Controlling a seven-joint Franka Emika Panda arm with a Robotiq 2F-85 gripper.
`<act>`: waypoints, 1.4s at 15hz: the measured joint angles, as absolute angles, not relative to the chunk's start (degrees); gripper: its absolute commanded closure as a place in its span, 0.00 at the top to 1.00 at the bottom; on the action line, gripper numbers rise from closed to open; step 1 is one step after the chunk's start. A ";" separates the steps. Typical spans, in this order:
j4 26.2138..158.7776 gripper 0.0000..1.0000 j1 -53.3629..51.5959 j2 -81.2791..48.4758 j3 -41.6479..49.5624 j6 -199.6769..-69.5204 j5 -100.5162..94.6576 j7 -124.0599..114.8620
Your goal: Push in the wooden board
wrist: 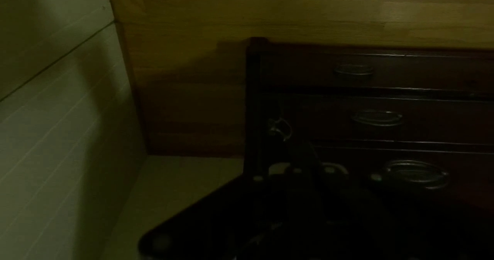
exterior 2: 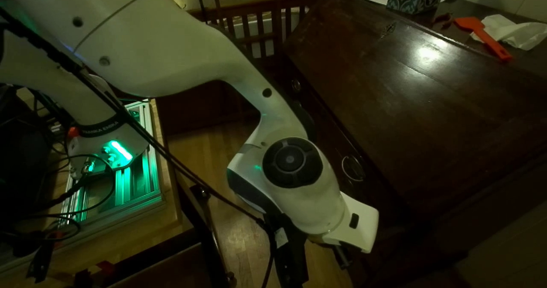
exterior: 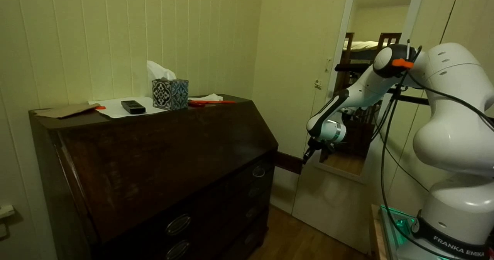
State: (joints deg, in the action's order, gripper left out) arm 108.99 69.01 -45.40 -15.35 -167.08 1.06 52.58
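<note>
The wooden board [exterior: 288,162] is a narrow dark-brown slat in an exterior view. It sticks out level from the upper front corner of the dark wooden desk [exterior: 170,156]. My gripper [exterior: 305,159] points down at the slat's outer end and its fingers look closed together and empty. I cannot tell whether the tip touches the slat. In the wrist view the gripper [wrist: 303,154] is very dark, and the board cannot be made out there. In an exterior view [exterior 2: 292,254] the gripper's body shows below the arm, its fingertips and the board hidden.
Drawers with oval metal handles [wrist: 417,174] line the desk's front. A tissue box [exterior: 170,94], a remote [exterior: 133,107] and a red tool [exterior 2: 483,36] lie on the desk top. A wall and mirror [exterior: 347,152] stand close behind the gripper.
</note>
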 measured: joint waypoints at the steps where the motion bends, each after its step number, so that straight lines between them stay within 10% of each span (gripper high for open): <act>1: 108.48 0.00 68.95 -45.99 -15.34 -167.17 1.03 52.59; 15: 103.22 0.00 76.40 -53.51 -26.82 -168.75 1.03 60.23; 21: 102.56 0.00 69.18 -53.21 -18.19 -168.70 0.06 58.02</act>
